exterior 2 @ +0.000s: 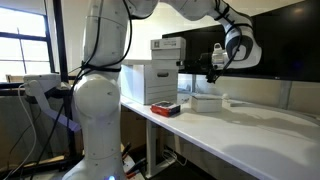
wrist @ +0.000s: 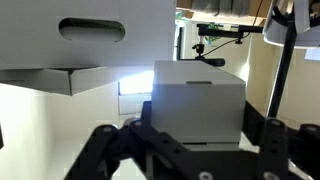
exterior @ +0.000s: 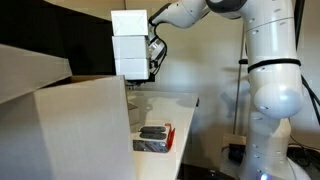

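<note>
Your gripper [exterior 2: 214, 72] holds the small white box [exterior 2: 205, 101] well above the white table [exterior 2: 255, 130] near the back wall. The jaws are wide apart, and the small white box is held in them. In the wrist view the small white box fills the middle, right between the fingers. To me this looks like the step of holding that box up, already gripped. If you want to put it down, you would need to lower it to a surface first. Then open the jaws to let it go. Watch the large white box [exterior 2: 163, 75] just beside it, so the arm does not bump it. Now the count: two small white boxes, one large white box, one red and black thing [exterior 2: 166, 108] lying near the table's edge, one table, and one gripper.
</note>
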`<state>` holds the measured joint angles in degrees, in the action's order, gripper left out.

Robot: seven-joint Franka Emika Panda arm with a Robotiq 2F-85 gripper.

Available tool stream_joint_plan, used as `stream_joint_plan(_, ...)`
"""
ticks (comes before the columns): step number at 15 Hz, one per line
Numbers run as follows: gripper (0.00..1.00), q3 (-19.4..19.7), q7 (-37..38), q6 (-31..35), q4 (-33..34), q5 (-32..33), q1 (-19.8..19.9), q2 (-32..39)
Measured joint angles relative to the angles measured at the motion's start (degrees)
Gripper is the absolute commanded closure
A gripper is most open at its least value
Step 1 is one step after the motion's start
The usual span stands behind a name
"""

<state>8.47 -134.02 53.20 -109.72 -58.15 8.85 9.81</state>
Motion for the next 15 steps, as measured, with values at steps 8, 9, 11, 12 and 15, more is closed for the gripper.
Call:
stream_joint_plan(8, 0.42, -1.2, 0.0, -1.0, 0.5, -0.1, -0.2, -2.3)
stream_joint_plan(9, 0.42, -1.4, 0.0, -1.3, 0.8, -0.1, -0.2, -2.5)
stream_joint_plan(11, 0.42, -1.7, 0.0, -2.0, 1.0, -0.1, -0.4, -2.8)
stream_joint_plan(12, 0.42, -1.8, 0.0, -2.2, 1.1, -0.1, -0.7, -2.9)
stream_joint_plan(15, 0.42, -2.4, 0.0, -2.7, 1.1, -0.1, -1.8, -3.5)
